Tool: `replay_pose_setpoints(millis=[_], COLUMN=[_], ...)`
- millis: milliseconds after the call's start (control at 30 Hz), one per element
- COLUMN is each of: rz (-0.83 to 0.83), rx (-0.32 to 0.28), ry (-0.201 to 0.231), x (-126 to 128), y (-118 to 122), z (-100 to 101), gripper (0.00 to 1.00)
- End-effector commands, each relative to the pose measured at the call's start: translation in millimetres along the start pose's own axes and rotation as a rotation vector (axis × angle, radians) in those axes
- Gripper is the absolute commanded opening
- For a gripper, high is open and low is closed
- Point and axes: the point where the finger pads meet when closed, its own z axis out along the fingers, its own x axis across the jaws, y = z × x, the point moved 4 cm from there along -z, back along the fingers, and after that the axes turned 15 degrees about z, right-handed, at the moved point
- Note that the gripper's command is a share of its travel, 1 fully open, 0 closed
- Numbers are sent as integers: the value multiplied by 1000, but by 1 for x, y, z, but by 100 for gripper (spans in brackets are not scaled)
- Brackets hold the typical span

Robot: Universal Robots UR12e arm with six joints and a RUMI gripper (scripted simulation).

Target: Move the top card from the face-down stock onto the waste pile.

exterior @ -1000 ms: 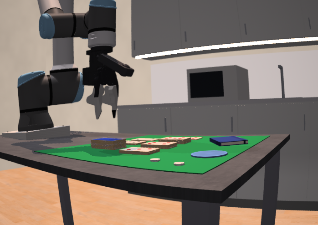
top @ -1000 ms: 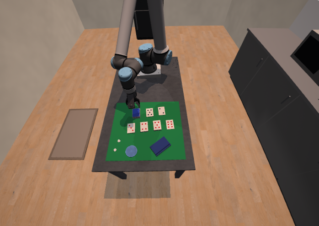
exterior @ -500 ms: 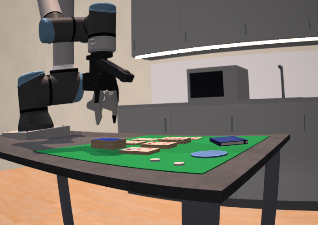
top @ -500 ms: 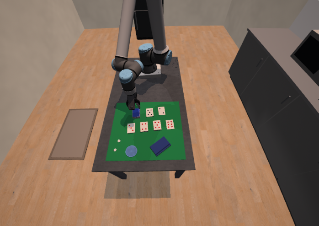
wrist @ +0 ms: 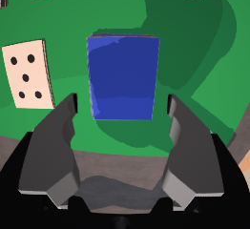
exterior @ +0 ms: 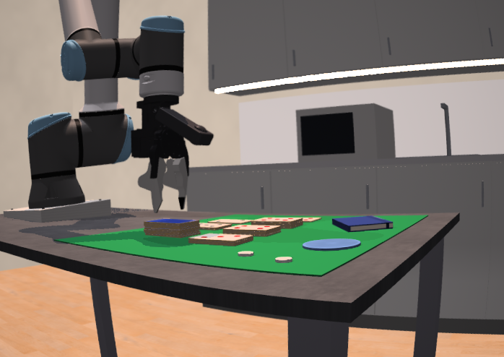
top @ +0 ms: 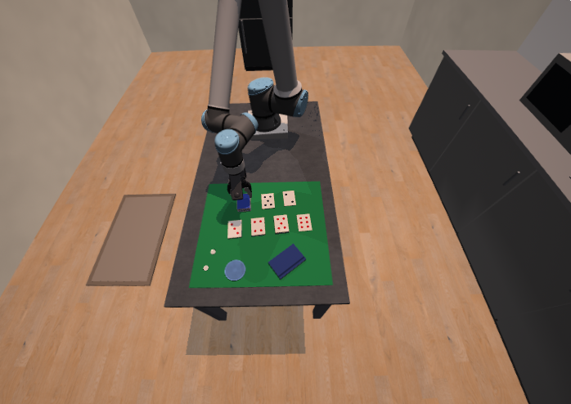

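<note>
The face-down stock [top: 243, 203] is a short stack of tiles with a blue back, lying at the far left of the green mat [top: 263, 235]. It also shows in the side view [exterior: 171, 225] and in the middle of the wrist view [wrist: 123, 77]. The waste pile [top: 267, 200], face up with black pips, lies just to its right, and at the left of the wrist view [wrist: 26, 80]. My gripper [top: 239, 194] hangs straight above the stock, with its fingertips [exterior: 167, 204] a little above the top card. The fingers are half open, stand wider than the stock, and hold nothing.
Another face-up card [top: 289, 198] lies right of the waste. A row of several red-pip cards [top: 269, 224] lies in front. A blue book [top: 286, 261], a blue disc [top: 235, 269] and two small tokens [top: 212, 251] lie near the mat's front edge.
</note>
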Motion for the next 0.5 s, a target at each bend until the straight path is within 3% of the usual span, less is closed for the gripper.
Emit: replay_pose_setpoints(millis=[0,467], rz=[0,0], rx=[2,2], ry=[0,0], x=[0,0], y=[-1,-1], z=[5,9], gripper=[50,50])
